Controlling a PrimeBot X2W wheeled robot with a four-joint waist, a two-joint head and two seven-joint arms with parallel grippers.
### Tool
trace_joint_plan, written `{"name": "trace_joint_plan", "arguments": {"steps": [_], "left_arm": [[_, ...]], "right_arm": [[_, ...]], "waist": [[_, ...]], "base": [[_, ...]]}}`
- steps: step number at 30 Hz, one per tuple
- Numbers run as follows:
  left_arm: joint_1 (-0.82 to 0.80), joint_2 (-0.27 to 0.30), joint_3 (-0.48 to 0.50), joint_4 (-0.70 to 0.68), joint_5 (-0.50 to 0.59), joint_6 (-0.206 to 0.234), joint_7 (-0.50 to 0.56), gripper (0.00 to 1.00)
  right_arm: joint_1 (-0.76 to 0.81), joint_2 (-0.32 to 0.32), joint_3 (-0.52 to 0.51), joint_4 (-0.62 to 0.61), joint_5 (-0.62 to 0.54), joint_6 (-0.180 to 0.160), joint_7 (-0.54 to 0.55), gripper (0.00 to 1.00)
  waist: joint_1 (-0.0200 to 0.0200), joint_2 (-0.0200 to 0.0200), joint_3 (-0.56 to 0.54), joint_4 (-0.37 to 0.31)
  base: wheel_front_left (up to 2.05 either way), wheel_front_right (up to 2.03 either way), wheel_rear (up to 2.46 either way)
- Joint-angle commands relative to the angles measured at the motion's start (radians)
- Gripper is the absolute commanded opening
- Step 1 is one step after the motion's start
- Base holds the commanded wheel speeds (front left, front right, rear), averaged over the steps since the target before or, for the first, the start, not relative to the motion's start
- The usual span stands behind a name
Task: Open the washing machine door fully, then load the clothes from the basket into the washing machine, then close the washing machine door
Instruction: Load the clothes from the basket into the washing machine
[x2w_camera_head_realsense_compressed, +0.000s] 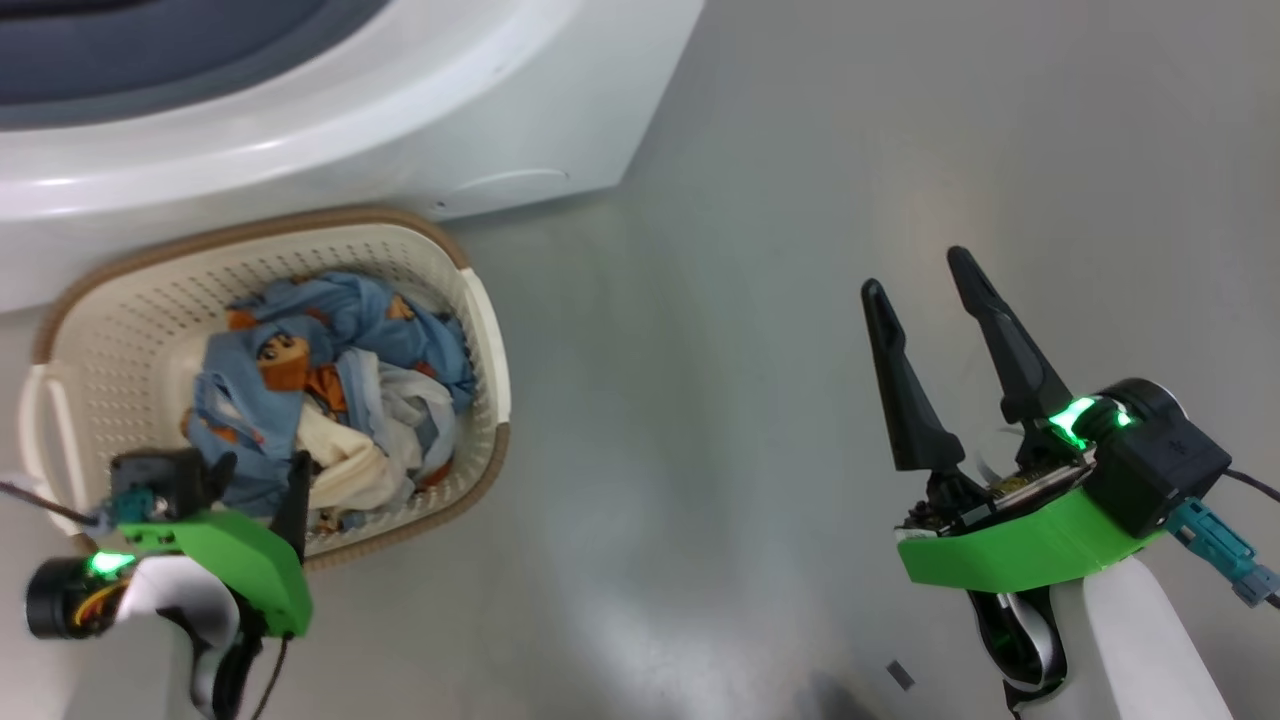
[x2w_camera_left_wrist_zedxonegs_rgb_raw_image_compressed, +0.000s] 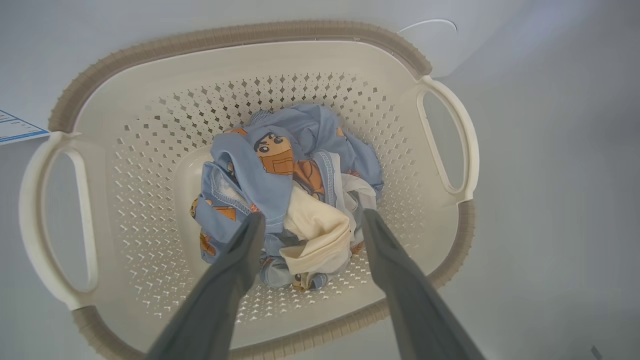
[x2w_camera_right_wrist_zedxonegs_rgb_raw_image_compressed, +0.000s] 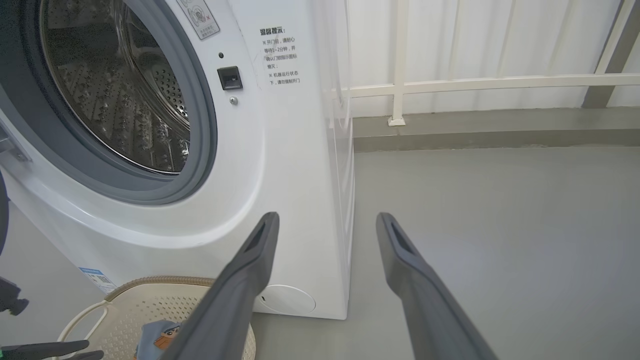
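Left hand (x2w_camera_left_wrist_zedxonegs_rgb_raw_image_compressed: 314, 217), lower left of head frame: fingers apart, nothing held, pointing down into the basket (x2w_camera_left_wrist_zedxonegs_rgb_raw_image_compressed: 250, 35), tips on either side of the cream piece in the clothes (x2w_camera_left_wrist_zedxonegs_rgb_raw_image_compressed: 290, 185). Whether the tips touch the fabric I can't tell.

Clothes all sit in one tangled heap on the basket bottom. The basket stands on the floor (x2w_camera_head_realsense_compressed: 750, 350), close under the washing machine (x2w_camera_head_realsense_compressed: 400, 130) front.

Risks:
- Pieces are twisted together, so a shallow pinch takes one layer and the rest trails out and drops on the floor.
- Going too deep puts the tips in the perforated bottom. The basket looks light and could lift or skid.
- The washer front bulges over the basket's far rim, so a straight lift may snag a hanging piece on it.

The drum (x2w_camera_right_wrist_zedxonegs_rgb_raw_image_compressed: 115, 90) mouth is uncovered inside the grey seal (x2w_camera_right_wrist_zedxonegs_rgb_raw_image_compressed: 200, 125), so I judge the door open. The door itself I can't place.

Right hand (x2w_camera_head_realsense_compressed: 915, 270), right of frame: fingers apart, empty, over bare floor, well clear of the basket. A railing (x2w_camera_right_wrist_zedxonegs_rgb_raw_image_compressed: 450, 82) stands beyond it, not in the path.
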Motion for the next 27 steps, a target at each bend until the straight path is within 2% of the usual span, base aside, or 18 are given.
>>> {"name": "trace_joint_plan", "arguments": {"steps": [1, 15, 27], "left_arm": [[-0.025, 0.037, 0.033, 0.002, -0.007, 0.001, 0.008, 1.0], [-0.204, 0.112, 0.039, 0.182, -0.007, 0.02, 0.062, 1.0], [-0.342, 0.152, 0.017, 0.282, 0.006, 0.029, 0.091, 1.0]], "right_arm": [[-0.01, 0.007, 0.028, -0.032, 0.015, 0.002, -0.005, 1.0], [-0.056, 0.007, 0.069, -0.09, 0.049, 0.002, -0.005, 1.0], [-0.065, 0.008, 0.077, -0.124, 0.063, 0.002, -0.005, 1.0]], "waist": [[-0.0001, 0.0, 0.062, -0.044], [-0.0001, 0.0, 0.176, -0.083], [-0.0001, 0.0, 0.26, -0.118]], "base": [[0.0, 0.0, 0.0], [0.0, 0.0, 0.0], [0.0, 0.0, 0.0]]}}
